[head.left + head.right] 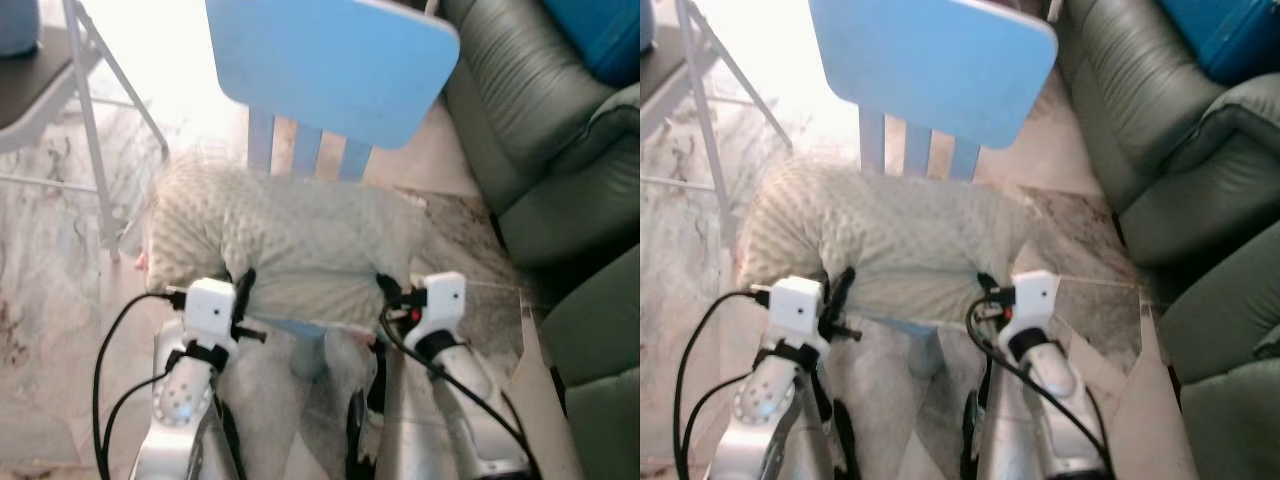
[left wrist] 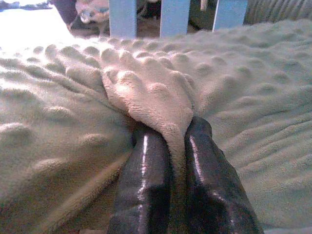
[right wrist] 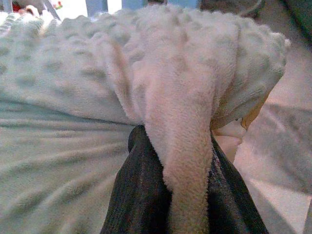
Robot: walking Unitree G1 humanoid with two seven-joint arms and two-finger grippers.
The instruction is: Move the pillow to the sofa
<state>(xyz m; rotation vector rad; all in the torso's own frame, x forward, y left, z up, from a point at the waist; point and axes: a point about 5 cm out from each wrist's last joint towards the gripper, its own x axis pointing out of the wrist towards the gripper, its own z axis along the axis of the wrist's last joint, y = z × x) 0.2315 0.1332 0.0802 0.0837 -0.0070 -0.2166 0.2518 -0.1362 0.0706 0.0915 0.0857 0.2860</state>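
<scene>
A pale green, bumpy plush pillow (image 1: pixel 285 240) lies on the seat of a light blue chair (image 1: pixel 330 60) right in front of me. My left gripper (image 1: pixel 243 292) is shut on a fold of the pillow's near left edge; its black fingers (image 2: pixel 144 180) pinch the plush. My right gripper (image 1: pixel 385 293) is shut on the near right corner, where a fold of fabric (image 3: pixel 183 146) sits squeezed between the fingers. The dark green leather sofa (image 1: pixel 560 150) stands to my right.
The chair's backrest rises just behind the pillow. A grey folding chair frame (image 1: pixel 90 110) stands at the left on the marble floor (image 1: pixel 40 290). A blue box (image 1: pixel 600 35) lies on the sofa's far corner. Patterned marble floor shows by the sofa base.
</scene>
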